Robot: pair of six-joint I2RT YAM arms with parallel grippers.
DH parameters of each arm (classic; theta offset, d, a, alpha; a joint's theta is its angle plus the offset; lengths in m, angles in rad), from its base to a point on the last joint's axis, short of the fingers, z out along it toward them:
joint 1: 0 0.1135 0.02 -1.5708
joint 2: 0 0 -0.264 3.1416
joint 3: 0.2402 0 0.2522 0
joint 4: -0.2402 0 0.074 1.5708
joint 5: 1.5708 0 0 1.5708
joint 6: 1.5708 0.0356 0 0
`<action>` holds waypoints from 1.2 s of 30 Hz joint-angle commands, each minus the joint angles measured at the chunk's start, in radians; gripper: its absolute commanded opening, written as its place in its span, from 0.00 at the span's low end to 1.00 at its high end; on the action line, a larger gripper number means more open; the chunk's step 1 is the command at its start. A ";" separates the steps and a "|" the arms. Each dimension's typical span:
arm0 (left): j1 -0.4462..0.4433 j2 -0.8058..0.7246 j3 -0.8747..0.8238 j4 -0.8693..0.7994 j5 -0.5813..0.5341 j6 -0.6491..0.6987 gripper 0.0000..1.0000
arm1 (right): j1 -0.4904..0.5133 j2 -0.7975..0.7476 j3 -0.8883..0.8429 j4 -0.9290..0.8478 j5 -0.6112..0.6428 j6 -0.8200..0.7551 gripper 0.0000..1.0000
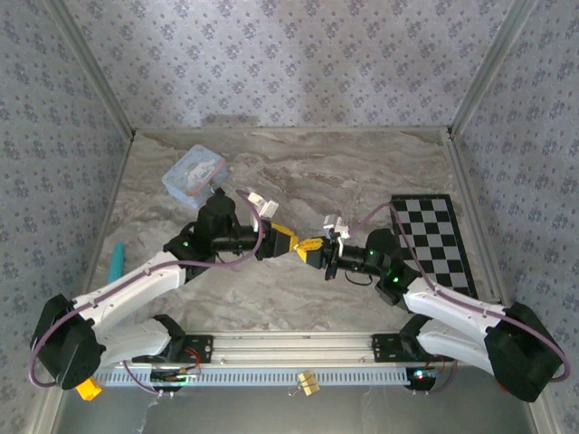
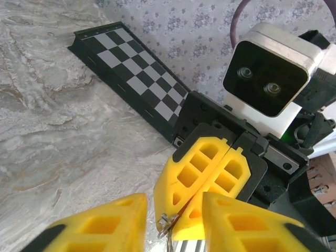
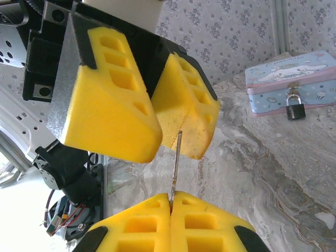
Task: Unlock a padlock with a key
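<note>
I'm at the key handover, not yet at the lock. My right gripper (image 3: 170,200) is pressed together on the key (image 3: 176,163), whose thin blade stands up out of its tips. My left gripper (image 3: 176,148) is spread, one pad on either side of the blade's free end; I can't tell whether either pad touches it. The two grippers meet well apart from the tin (image 3: 294,84), on its near side. The padlock (image 3: 295,109) hangs on the tin's front face, loop uppermost, and I judge it is not yet opened. Next I'd close the left squarely on the blade before the right lets go, since a skewed pinch would spoil the aim. The lock hangs loose on the tin, so I expect it to swing unless my free gripper steadies it.
</note>
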 commanded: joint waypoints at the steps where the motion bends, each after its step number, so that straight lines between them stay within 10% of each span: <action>1: -0.002 0.009 0.035 0.035 0.047 0.017 0.29 | -0.007 -0.011 0.022 0.032 -0.022 0.011 0.00; 18: -0.007 0.003 0.037 0.031 0.036 0.009 0.00 | -0.016 -0.008 0.008 0.055 0.007 0.031 0.00; 29: -0.008 -0.063 0.008 -0.038 -0.324 0.025 0.00 | -0.025 -0.044 -0.087 0.187 0.233 0.149 0.60; 36: -0.012 -0.054 -0.008 0.036 -0.265 0.010 0.00 | -0.024 0.021 -0.040 0.282 0.116 0.288 0.58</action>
